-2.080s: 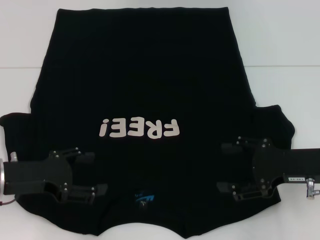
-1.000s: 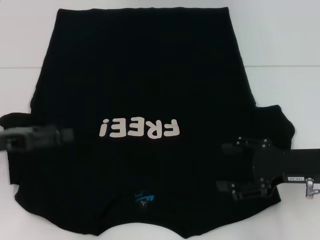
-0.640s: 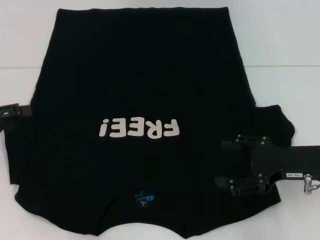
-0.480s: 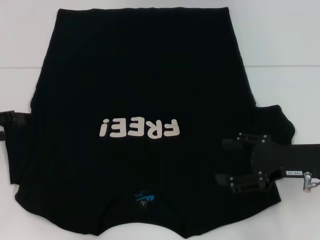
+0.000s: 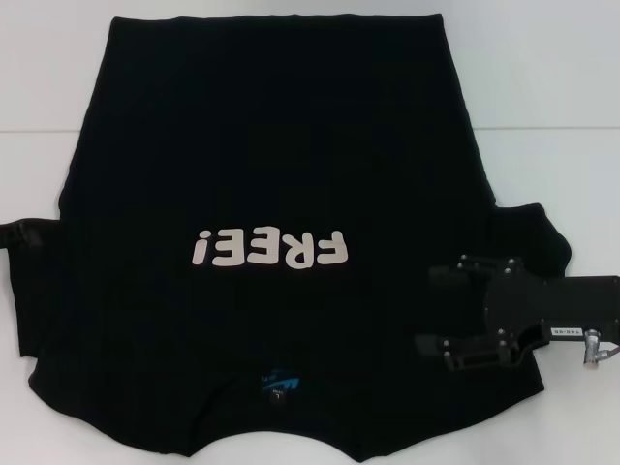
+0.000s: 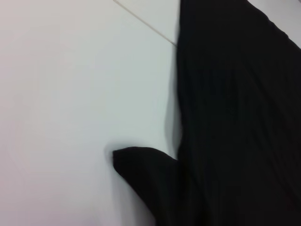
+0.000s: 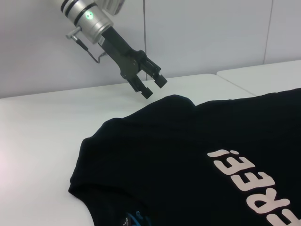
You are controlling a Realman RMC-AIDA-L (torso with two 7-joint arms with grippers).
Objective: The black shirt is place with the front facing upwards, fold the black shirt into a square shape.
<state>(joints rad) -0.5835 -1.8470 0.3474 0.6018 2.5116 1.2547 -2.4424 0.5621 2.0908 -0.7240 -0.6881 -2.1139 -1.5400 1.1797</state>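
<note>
Head view: black shirt [image 5: 281,174] spread flat on the white table [image 5: 552,87], lettering up, collar at the near edge. Right gripper [image 5: 438,310] over the shirt's right shoulder area, fingers apart, nothing between them.

Left wrist view: shirt sleeve and side edge on the table.

Right wrist view: left gripper [image 7: 154,88] in the air above the far sleeve, fingers apart, empty.

"FREE!" on the black shirt [image 5: 271,145]

Bare white counter [image 5: 552,116] rings the black shirt [image 5: 281,145] on both sides; the right claw [image 5: 441,312] hangs over its right shoulder, the left one over the other sleeve.
</note>
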